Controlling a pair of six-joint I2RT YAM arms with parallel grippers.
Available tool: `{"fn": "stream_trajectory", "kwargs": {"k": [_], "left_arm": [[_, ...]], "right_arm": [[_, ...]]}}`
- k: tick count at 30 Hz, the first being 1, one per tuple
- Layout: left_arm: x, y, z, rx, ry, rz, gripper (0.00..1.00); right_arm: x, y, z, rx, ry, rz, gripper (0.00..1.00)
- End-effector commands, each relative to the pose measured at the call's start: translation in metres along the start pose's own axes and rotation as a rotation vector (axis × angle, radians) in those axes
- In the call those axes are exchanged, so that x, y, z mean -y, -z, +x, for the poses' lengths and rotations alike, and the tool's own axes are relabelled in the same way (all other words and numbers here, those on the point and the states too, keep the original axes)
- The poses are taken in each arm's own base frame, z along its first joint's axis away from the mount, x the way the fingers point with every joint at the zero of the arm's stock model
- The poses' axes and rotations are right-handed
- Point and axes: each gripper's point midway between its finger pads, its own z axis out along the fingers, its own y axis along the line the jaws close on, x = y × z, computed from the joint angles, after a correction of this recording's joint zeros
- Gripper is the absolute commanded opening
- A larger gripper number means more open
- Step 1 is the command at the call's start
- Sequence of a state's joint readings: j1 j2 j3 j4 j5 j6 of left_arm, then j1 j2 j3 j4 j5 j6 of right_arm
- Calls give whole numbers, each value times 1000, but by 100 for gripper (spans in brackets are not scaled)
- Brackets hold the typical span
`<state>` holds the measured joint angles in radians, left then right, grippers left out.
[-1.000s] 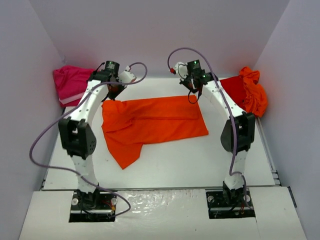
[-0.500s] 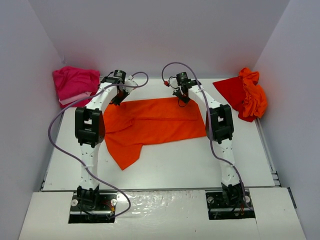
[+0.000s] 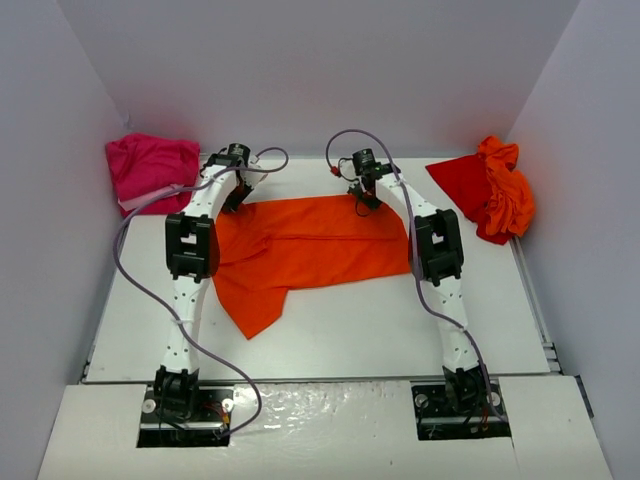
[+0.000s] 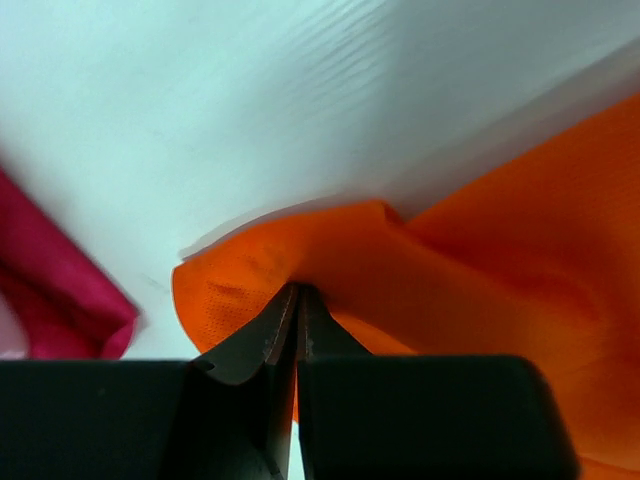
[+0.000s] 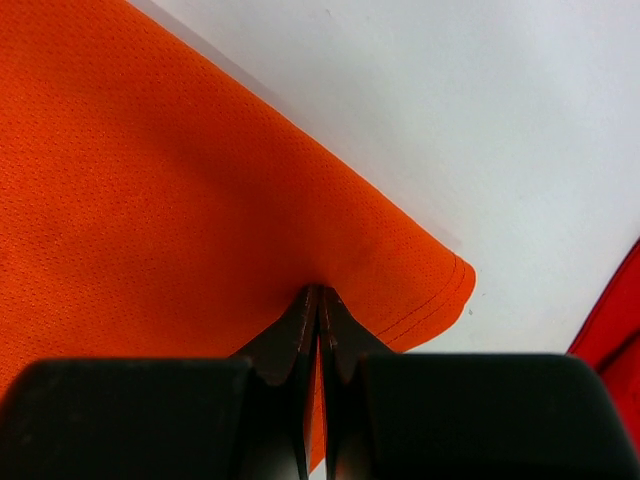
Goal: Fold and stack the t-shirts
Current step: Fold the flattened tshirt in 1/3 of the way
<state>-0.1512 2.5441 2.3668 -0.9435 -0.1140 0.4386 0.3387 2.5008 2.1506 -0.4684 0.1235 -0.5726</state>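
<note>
Orange cloth t-shirt (image 3: 310, 245) lies spread across the white desk (image 3: 400, 330), with a crumpled magenta pink shirt (image 3: 150, 170) far left and a red-and-orange shirt heap (image 3: 495, 190) far right. The left tool (image 4: 297, 292) is clamped on the orange shirt's far-left corner, the right tool (image 5: 318, 292) on its far-right corner.

Left arm (image 3: 190, 247) covers part of orange t-shirt (image 3: 320, 240).

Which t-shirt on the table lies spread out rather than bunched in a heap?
The bright orange t-shirt in the middle. The pink t-shirt at far left and the red and orange heap at far right are crumpled.
</note>
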Motion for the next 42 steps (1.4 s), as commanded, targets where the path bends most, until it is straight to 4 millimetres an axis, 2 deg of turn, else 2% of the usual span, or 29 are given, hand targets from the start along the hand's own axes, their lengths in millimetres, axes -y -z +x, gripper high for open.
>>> {"fn": "stream_trajectory", "kwargs": {"k": [1, 5, 9, 13, 16, 18, 20, 22, 24, 25, 30, 32, 34, 36, 38, 40, 42], "left_arm": [[2, 13, 25, -106, -2, 25, 0], [0, 1, 43, -158, 23, 23, 0], [-15, -6, 58, -189, 81, 16, 0], [-25, -5, 53, -154, 111, 1, 0], [-32, 5, 37, -73, 128, -14, 0], [-37, 14, 28, -33, 148, -33, 0], [-44, 25, 19, 1, 161, -60, 0], [-48, 32, 16, 11, 160, -71, 15], [-55, 42, 12, 32, 162, -90, 22], [-60, 47, 9, 45, 166, -102, 23], [-79, 90, -6, 140, 200, -161, 28], [-87, 121, -12, 196, 224, -191, 28], [-89, 143, -13, 235, 228, -194, 28], [-88, 165, -13, 279, 230, -201, 34], [-83, 168, -10, 289, 223, -199, 42], [-80, 182, -7, 306, 222, -194, 43], [-64, 184, 1, 287, 207, -136, 43]], "right_arm": [[11, -6, 30, -94, -35, 24, 0], [23, -17, 52, -148, -81, 45, 0], [33, -26, 67, -180, -117, 60, 0], [36, -29, 71, -183, -119, 56, 0], [32, -30, 65, -156, -124, 27, 1], [34, -29, 59, -138, -137, 31, 8], [37, -28, 54, -122, -146, 40, 25], [40, -26, 49, -109, -159, 48, 30], [44, -22, 42, -89, -166, 60, 34], [48, -18, 38, -78, -168, 68, 38], [72, 3, 25, -47, -188, 159, 39], [79, 21, 18, -23, -201, 181, 41], [84, 39, 13, 2, -214, 186, 41], [90, 64, 8, 37, -232, 201, 43], [96, 85, 5, 66, -247, 215, 43], [100, 102, 4, 85, -261, 230, 43], [101, 114, 5, 91, -267, 237, 43]]}}
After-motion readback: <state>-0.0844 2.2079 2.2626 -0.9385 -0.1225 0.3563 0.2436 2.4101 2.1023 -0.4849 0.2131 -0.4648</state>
